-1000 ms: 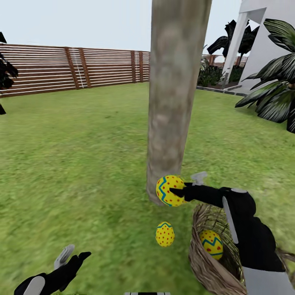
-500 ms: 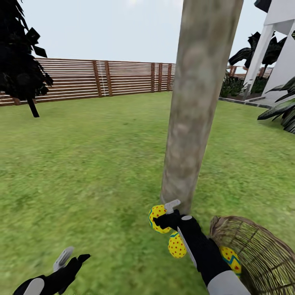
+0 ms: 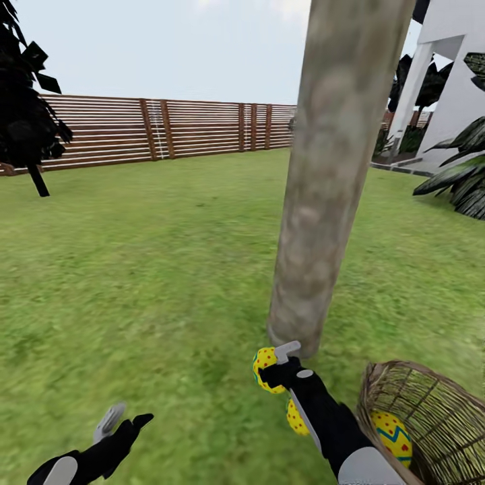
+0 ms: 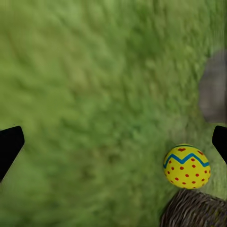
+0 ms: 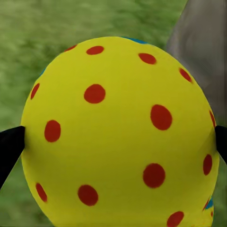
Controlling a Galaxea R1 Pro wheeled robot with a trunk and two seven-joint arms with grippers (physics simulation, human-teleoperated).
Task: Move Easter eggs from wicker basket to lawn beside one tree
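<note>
A thick pale grey-brown tree [image 3: 316,202] rises from the lawn [image 3: 148,269]. My right gripper [image 3: 276,367] is shut on a yellow red-dotted Easter egg [image 3: 265,369] just in front of the trunk's foot; the same egg [image 5: 120,137] looms large between the fingertips in the right wrist view. A second egg [image 3: 294,417] lies on the grass, partly hidden behind my right arm, and it is the egg [image 4: 187,166] in the left wrist view. A third egg [image 3: 393,436] sits in the wicker basket [image 3: 438,397]. My left gripper [image 3: 124,424] hangs open over bare grass.
A brown slat fence [image 3: 168,128] closes the garden at the back. A dark slim tree [image 3: 27,114] stands far left. White building walls [image 3: 458,87] and dark palm-like leaves [image 3: 458,182] are at the right. Open grass stretches to the left of the trunk.
The head view has swung, so trunk and basket sit further right in the picture. My right gripper, still holding the egg, has come down close to the grass by the trunk's foot. The left gripper is unchanged.
</note>
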